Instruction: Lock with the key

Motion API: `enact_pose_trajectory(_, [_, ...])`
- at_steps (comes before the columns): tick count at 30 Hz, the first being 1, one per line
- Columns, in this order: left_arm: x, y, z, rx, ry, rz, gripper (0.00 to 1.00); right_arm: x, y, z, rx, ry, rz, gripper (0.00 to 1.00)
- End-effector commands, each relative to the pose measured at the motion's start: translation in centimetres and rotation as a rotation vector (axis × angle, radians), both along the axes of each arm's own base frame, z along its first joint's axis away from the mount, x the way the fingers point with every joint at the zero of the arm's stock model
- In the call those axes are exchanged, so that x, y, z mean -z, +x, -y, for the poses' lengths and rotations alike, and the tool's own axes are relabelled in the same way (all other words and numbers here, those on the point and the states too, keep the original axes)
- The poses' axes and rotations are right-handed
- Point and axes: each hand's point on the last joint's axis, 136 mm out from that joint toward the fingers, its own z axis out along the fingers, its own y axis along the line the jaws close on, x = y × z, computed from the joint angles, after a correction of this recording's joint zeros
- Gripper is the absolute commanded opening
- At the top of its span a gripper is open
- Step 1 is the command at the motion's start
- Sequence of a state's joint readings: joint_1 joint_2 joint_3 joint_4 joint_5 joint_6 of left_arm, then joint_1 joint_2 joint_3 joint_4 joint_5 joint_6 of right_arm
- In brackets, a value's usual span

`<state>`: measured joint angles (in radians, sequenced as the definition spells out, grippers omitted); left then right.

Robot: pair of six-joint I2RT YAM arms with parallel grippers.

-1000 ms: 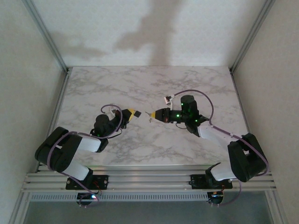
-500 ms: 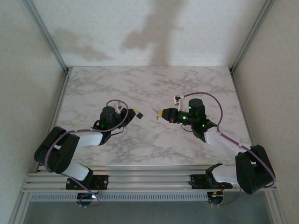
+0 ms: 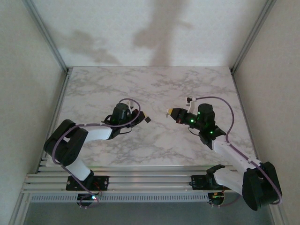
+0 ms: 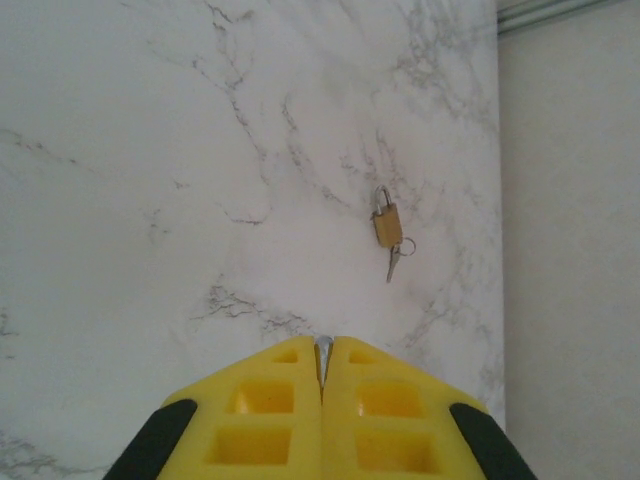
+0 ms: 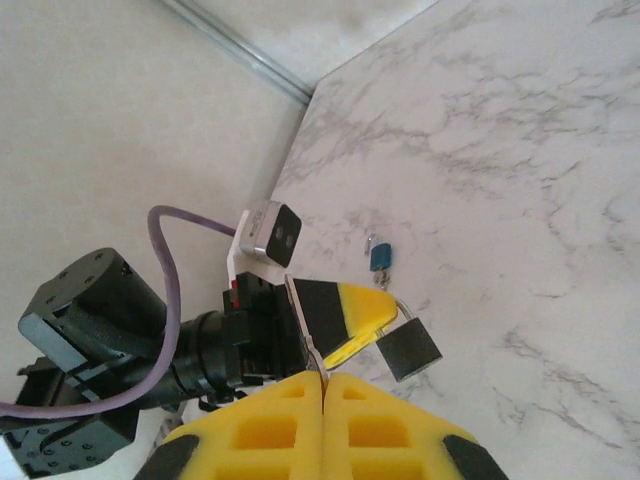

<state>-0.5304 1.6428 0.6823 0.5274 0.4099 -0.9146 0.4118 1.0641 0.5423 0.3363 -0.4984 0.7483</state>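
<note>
Both arms have swung rightward since a second ago, and the gap between their tips has widened.
The right gripper (image 5: 322, 385) is clenched on the key (image 5: 303, 325), which juts from its yellow fingertips. Just beyond, the left gripper (image 3: 141, 116) is pinched on the shackle of the black padlock (image 5: 408, 348). Farther off on the marble table (image 3: 117, 84) lie a blue padlock (image 5: 381, 258) and a brass padlock (image 4: 387, 225).

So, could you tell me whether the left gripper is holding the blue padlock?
No, the left gripper grips the black padlock, while the blue padlock lies on the table.
</note>
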Motion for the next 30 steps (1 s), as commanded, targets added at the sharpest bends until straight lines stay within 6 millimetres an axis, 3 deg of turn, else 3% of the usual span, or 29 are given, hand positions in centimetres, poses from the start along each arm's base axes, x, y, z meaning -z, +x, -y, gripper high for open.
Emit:
enact_pose_trajectory(1, [-0.1, 0.7, 0.9, 0.015, 0.048, 0.022, 0.00, 0.1, 0.4, 1.2, 0.064, -0.006, 0.014, 0.00])
enact_pose_trajectory(30, [3.3, 1.8, 4.4, 0.062, 0.140, -0.049, 0.00, 1.1, 1.1, 2.5, 0.128, 0.004, -0.023, 0.00])
